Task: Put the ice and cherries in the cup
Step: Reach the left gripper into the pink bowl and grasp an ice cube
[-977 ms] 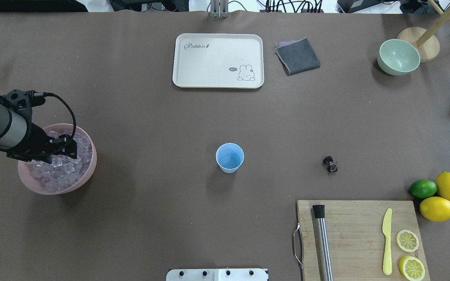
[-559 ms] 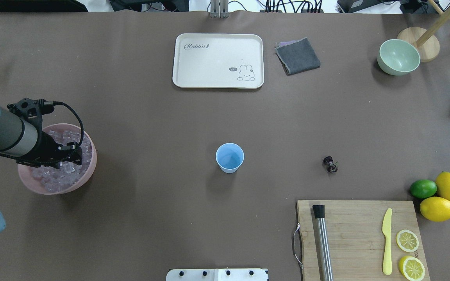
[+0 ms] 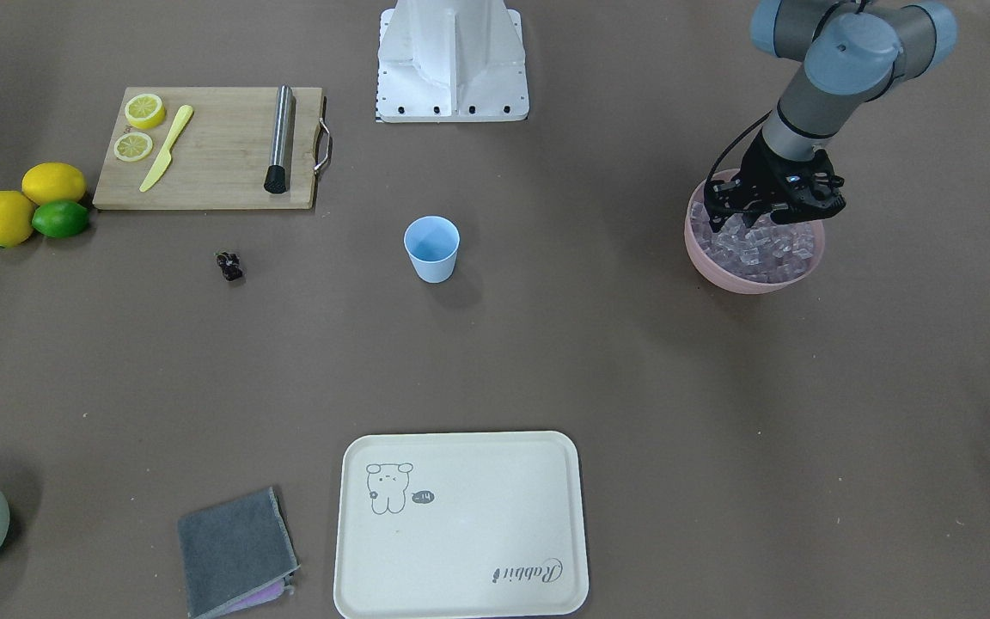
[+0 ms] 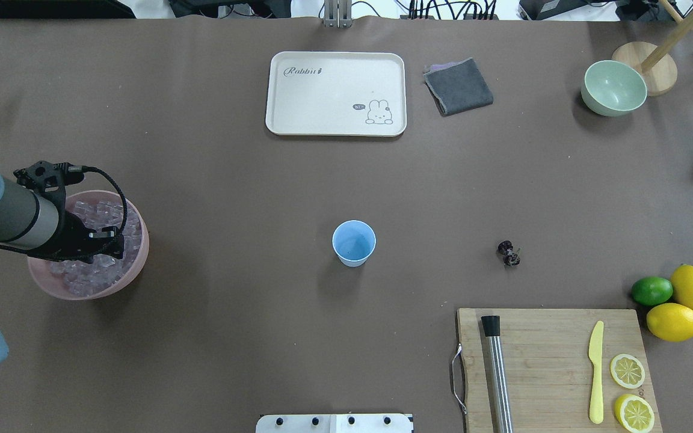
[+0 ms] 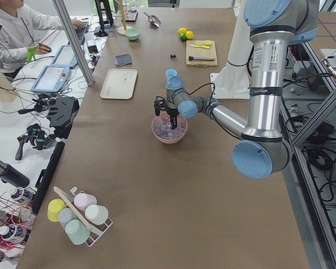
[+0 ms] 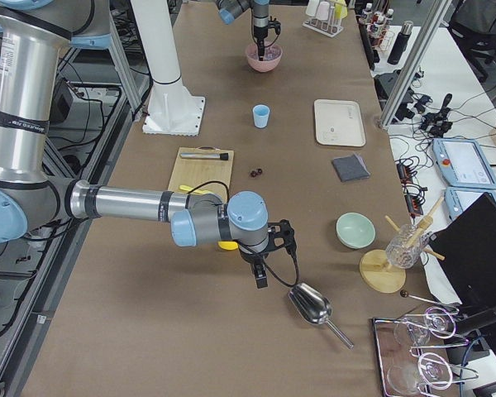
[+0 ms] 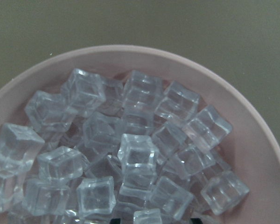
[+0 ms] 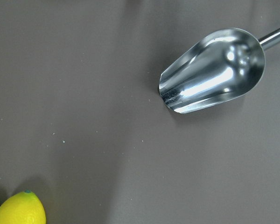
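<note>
**Overhead exterior: left arm down in the ice bowl, cup not yet filled**

Step in hand, as judged: picking ice. The left gripper (image 3: 772,215) is held low over the pink bowl (image 4: 143,255), tips down among the ice (image 7: 138,154). In the left wrist view only dark tips are caught at the bottom edge, set apart with a cube between them. Whether that cube is clamped or merely straddled cannot be told.

The cup (image 4: 354,242) is seen upright at mid-table, well apart from the bowl, with nothing visible in it. The cherries (image 4: 509,253) lie on bare table beyond the cup, towards the robot's right.

For a good pick, one top cube should be taken squarely across flat faces. The cubes are heaped loose and look slick, so a corner grip is likely to slip. A straight lift before the carry is advised, so that the rim is not caught.

The right gripper (image 6: 261,277) is shown in the side view only, near a metal scoop (image 8: 212,70); it is wide open.

Also noted: a tray (image 4: 334,93), a grey cloth (image 4: 458,86), a green bowl (image 4: 614,88) and a cutting board (image 4: 539,337). None is placed between bowl and cup.
</note>
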Controlling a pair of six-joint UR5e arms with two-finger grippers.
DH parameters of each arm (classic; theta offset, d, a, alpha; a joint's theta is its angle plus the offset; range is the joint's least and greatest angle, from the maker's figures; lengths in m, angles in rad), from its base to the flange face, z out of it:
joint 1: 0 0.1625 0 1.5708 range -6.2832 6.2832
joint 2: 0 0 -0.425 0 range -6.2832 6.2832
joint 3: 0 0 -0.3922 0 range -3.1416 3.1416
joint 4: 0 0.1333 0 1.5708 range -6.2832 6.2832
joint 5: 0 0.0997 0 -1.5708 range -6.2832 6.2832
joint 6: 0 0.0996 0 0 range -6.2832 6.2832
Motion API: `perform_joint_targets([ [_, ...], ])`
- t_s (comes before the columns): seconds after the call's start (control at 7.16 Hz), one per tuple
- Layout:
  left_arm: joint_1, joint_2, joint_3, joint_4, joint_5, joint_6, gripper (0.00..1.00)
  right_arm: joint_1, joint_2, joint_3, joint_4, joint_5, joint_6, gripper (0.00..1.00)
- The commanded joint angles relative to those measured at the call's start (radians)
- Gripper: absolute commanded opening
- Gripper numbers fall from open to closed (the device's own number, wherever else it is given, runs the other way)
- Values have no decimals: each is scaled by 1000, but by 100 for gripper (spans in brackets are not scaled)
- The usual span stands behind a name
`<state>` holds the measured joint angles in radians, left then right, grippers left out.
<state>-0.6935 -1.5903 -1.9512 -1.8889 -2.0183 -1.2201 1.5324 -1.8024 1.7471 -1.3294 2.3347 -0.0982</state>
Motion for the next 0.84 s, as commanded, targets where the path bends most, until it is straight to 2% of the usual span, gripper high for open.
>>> perform_joint_targets([
  [0.0, 0, 1, 0, -6, 1, -9, 40, 0, 0, -1, -1, 0, 0, 100],
  [0.14, 0, 1, 0, -6, 1, -9, 5, 0, -2, -1, -1, 2, 0, 100],
  [0.28, 0, 1, -5, -6, 1, -9, 0, 0, -2, -1, -2, 3, 0, 100],
  [0.7, -14, 1, -60, 4, -8, -4, 0, 0, -2, -3, -2, 11, 0, 100],
])
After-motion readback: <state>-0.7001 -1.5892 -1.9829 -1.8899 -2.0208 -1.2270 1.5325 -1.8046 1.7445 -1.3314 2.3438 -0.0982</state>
